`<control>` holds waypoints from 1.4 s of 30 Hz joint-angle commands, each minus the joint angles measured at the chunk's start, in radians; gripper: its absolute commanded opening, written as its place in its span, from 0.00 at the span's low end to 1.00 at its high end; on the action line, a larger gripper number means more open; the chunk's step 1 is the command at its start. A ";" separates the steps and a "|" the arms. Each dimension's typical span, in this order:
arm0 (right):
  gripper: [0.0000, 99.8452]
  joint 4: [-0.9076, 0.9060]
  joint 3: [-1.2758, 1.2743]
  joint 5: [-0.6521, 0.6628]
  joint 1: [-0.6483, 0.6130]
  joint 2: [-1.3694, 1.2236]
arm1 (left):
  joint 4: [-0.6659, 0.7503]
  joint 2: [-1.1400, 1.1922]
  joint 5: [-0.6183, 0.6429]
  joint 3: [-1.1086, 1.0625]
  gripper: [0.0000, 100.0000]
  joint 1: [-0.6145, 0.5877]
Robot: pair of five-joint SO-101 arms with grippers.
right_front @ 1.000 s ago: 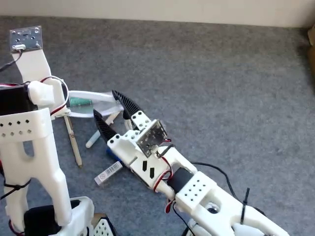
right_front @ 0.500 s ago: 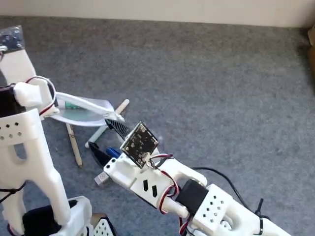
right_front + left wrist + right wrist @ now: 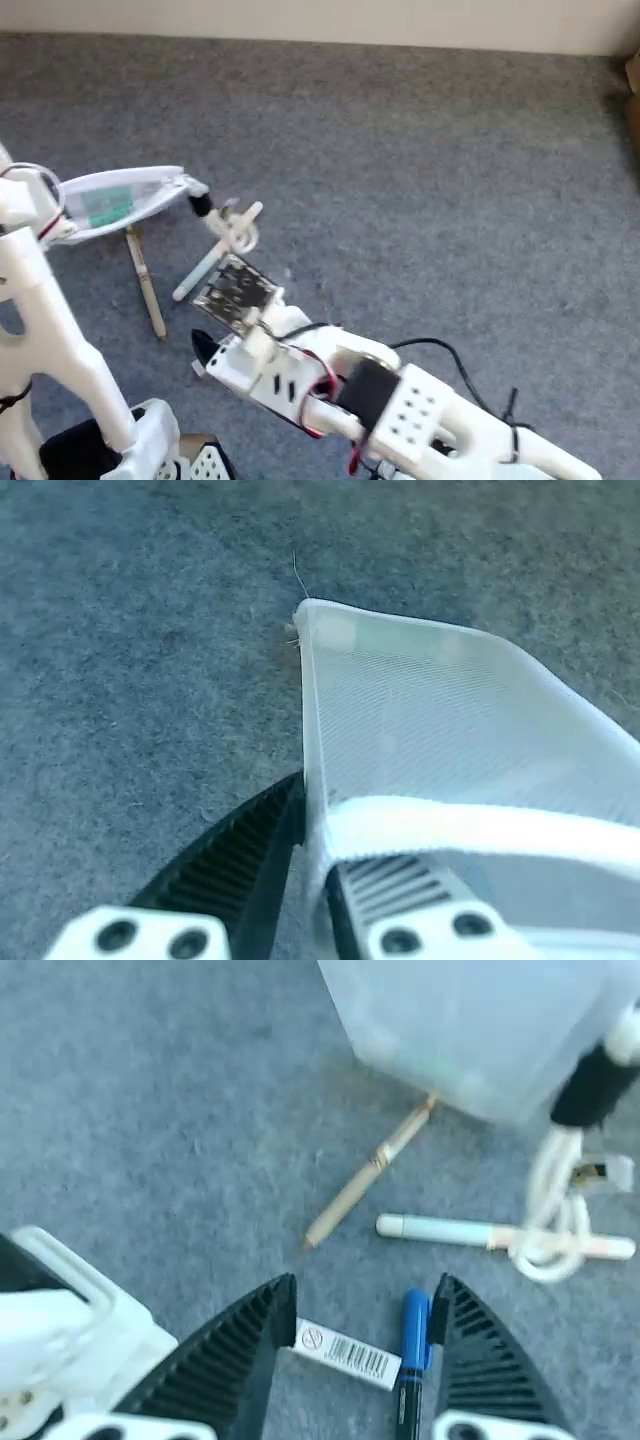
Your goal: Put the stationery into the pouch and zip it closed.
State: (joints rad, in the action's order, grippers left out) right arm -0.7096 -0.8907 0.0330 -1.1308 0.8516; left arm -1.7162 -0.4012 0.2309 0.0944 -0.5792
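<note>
A translucent white mesh pouch [image 3: 115, 200] is held raised at the far left, clamped in the left gripper [image 3: 315, 820]. The right gripper [image 3: 365, 1295] is spread open over a blue marker [image 3: 412, 1345]. Farther off, a wooden pencil [image 3: 365, 1175] and a pale blue pen [image 3: 440, 1230] are laid on the grey carpet [image 3: 450, 150].

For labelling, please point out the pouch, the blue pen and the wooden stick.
pouch [image 3: 470, 1030], right wrist view, side wall
blue pen [image 3: 416, 1330], right wrist view, cap
wooden stick [image 3: 370, 1172], right wrist view, middle

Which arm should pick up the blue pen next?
The right. The right gripper, open, hangs over the blue pen, while the left gripper is shut on the see-through mesh pouch.
</note>
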 commanded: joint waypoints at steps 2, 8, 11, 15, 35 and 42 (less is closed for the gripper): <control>0.20 -0.007 0.117 -0.011 -0.005 -0.196 | 0.032 -0.010 0.011 0.058 0.01 -0.061; 0.20 -0.007 0.208 -0.005 0.038 -0.407 | 0.028 -0.010 0.009 0.054 0.01 -0.076; 0.20 -0.007 0.268 -0.005 0.081 -0.504 | 0.028 -0.010 0.009 0.054 0.01 -0.076; 0.20 -0.007 0.335 -0.005 0.110 -0.631 | 0.028 -0.010 0.009 0.054 0.01 -0.076; 0.19 -0.002 0.509 0.058 0.151 -0.995 | 0.035 -0.010 0.006 0.007 0.01 -0.073; 0.04 -0.002 0.556 0.060 0.153 -1.072 | 0.035 -0.010 0.006 0.008 0.01 -0.071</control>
State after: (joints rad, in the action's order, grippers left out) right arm -0.7096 -0.3890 0.0760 -0.9759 -0.2194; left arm -1.7131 -0.4012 0.2309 0.0928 -0.6421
